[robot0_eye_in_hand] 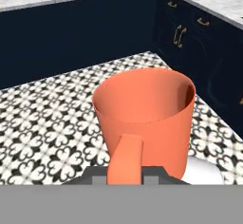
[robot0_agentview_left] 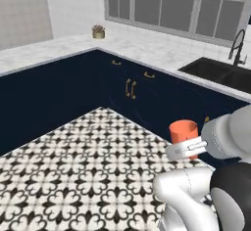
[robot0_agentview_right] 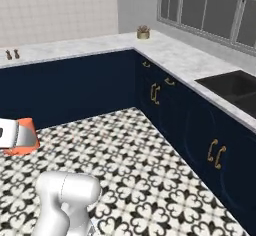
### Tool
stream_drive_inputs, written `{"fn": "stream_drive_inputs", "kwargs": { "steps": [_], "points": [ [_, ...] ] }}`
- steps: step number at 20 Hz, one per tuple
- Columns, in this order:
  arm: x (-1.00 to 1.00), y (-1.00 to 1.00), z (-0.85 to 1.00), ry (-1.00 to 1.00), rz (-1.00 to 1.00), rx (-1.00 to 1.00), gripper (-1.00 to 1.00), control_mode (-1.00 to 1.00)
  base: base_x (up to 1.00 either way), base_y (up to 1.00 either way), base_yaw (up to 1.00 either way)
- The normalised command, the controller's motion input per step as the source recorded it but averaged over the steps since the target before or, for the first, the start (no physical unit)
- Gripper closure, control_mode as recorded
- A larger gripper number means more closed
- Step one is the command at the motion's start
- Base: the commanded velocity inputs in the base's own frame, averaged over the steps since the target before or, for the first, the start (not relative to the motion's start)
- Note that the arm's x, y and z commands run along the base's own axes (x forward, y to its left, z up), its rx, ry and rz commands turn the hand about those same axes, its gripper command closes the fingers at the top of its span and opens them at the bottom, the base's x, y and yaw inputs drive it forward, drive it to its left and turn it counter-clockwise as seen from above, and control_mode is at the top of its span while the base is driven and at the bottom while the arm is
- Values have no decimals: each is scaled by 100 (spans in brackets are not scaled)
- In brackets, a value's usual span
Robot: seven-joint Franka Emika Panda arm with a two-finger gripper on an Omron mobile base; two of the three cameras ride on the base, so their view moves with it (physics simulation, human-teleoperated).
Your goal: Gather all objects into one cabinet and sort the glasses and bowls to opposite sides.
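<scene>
Orange-red cylindrical cup (robot0_agentview_left: 184,133) held upright in the air above the black-and-white patterned floor tiles (robot0_agentview_left: 88,171), clamped in the pincer (robot0_agentview_left: 188,147) at the end of the white arm. Pincer closed against the cup's handle, white hand beside the cup in the left base view; in the right base view the cup (robot0_agentview_right: 24,136) sits at the far left edge beside the white hand. From the hand view, cup (robot0_eye_in_hand: 144,118) seen from above its open rim, hollow and empty inside, with a handle-like orange strip running down its near side. Low navy cabinets with gold handles (robot0_agentview_left: 131,89) behind and to the side, under a pale marble counter (robot0_agentview_right: 175,55). Dark sink (robot0_agentview_left: 220,73) with a black tap set into that counter beneath the window. Small brown pot (robot0_agentview_left: 99,32) standing in the counter's far corner, well apart from the cup.
</scene>
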Motion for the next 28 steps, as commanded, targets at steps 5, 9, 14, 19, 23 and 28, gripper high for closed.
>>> {"fn": "stream_drive_inputs", "kwargs": {
  "steps": [5, 9, 14, 19, 23, 28],
  "points": [
    [0, 0, 0, 0, 0, 0, 100, 100, -18, 100, 57],
    [0, 0, 0, 0, 0, 0, 100, 100, -2, 100, 57],
    [0, 0, 0, 0, 0, 0, 100, 100, 35, 87, 52],
    [0, 0, 0, 0, 0, 0, 100, 100, 95, 44, 45],
    [0, 0, 0, 0, 0, 0, 100, 100, 100, 25, 46],
    [0, 0, 0, 0, 0, 0, 100, 100, 100, 38, 43]
  ]
}}
